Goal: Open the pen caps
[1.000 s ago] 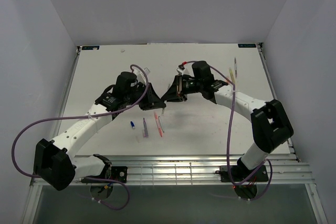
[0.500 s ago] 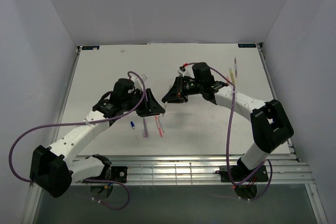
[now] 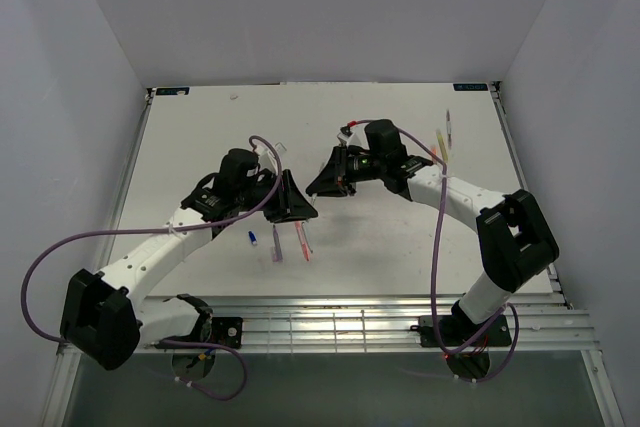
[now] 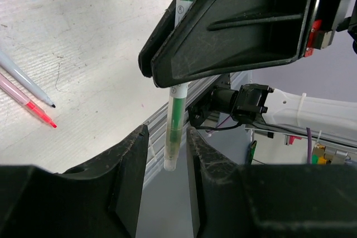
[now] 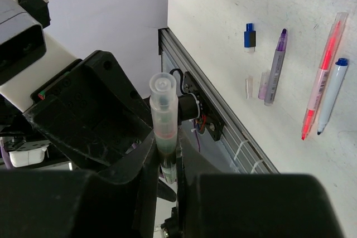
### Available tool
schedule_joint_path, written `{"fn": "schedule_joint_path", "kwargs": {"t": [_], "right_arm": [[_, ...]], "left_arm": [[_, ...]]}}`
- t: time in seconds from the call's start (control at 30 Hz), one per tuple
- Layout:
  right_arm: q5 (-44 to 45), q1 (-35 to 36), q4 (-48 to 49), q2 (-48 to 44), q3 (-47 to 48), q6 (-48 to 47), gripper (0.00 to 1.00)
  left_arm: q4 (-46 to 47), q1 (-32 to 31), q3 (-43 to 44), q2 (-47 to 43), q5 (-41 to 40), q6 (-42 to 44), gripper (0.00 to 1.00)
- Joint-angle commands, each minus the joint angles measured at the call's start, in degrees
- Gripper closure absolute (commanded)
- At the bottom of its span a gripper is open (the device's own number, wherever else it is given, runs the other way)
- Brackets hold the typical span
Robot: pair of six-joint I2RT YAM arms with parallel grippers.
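Right wrist view: right gripper [image 5: 166,163] clenched on 1 green pen [image 5: 166,147], whose clear cap [image 5: 163,96], likely light, stiff and slippery, sits between the released left gripper [image 4: 166,137] fingers, best pinched mid-length.

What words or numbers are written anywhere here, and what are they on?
No text here is clear enough to read.
green pen: tiny dark print on its white band, too blurred to read.
teal stickers at the far corners: too small to read.
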Motion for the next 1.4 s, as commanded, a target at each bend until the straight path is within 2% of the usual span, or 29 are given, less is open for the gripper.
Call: {"fn": "schedule_joint_path", "kwargs": {"t": [0.0,0.1,0.13,0.23,0.27,0.33,0.53,0.93,1.13,1.17,1.23,1.27,1.3,1.37], "right_arm": [[-0.55,0.33,3.27,-0.92,-0.12,1.03,0.92],[-0.9,0.41,4.32,-0.75,-0.3,1.99,0.92],[-0.9,0.41,4.67,-0.66,-0.38,2.0,0.92],[-1.16,0.41,5.37,-0.31,-0.39,2.44,0.92],[-1.51,0.41,5.81,-0.13,-0.39,2.53,0.92],[-1.78,0.41,6.43,0.13,-0.3,2.88,0.92],[-2.04,-0.46,7.05,3.03,2.77,3.14,0.92],[-0.73,-7.41,5.2,16.73,21.13,4.72,0.92],[0.33,-9.16,-0.76,22.1,31.59,1.66,0.92],[0.85,-9.34,-2.86,22.37,32.91,-0.35,0.92],[1.56,-9.25,-14.27,22.63,35.29,-5.79,0.92],[1.99,-8.82,-17.79,22.28,35.82,-11.39,0.92],[2.35,-8.55,-23.92,21.93,35.39,-14.14,0.92],[4.18,-7.59,-29.66,20.27,32.51,-22.29,0.92]], "left_arm": [[1.07,0.09,0.44,0.24,2.64,0.94,0.57],[1.34,0.09,-0.17,-0.2,2.91,1.02,0.67],[1.42,0.09,-0.17,-0.03,3.43,1.02,0.75],[1.51,0.09,-0.17,0.24,3.96,1.2,0.84],[1.34,0.09,-0.26,0.06,3.96,1.29,0.93],[1.25,0.09,-0.44,-0.11,3.7,1.2,1.0],[1.07,0.09,-2.1,-1.08,4.4,1.11,1.0],[0.99,0.0,-8.08,-8.72,5.19,1.64,1.0],[-0.23,-0.08,-10.72,-12.85,3.27,0.5,1.0],[-1.46,-0.08,-10.29,-13.47,0.3,0.41,1.0],[-5.58,0.0,-9.23,-13.21,-3.14,0.41,1.0],[-7.0,0.0,-8.36,-12.78,-4.81,1.11,1.0],[-8.06,0.0,-6.61,-11.55,-7.7,1.55,1.0],[-11.66,0.18,-4.4,-9.53,-11.22,2.69,1.0]]}}
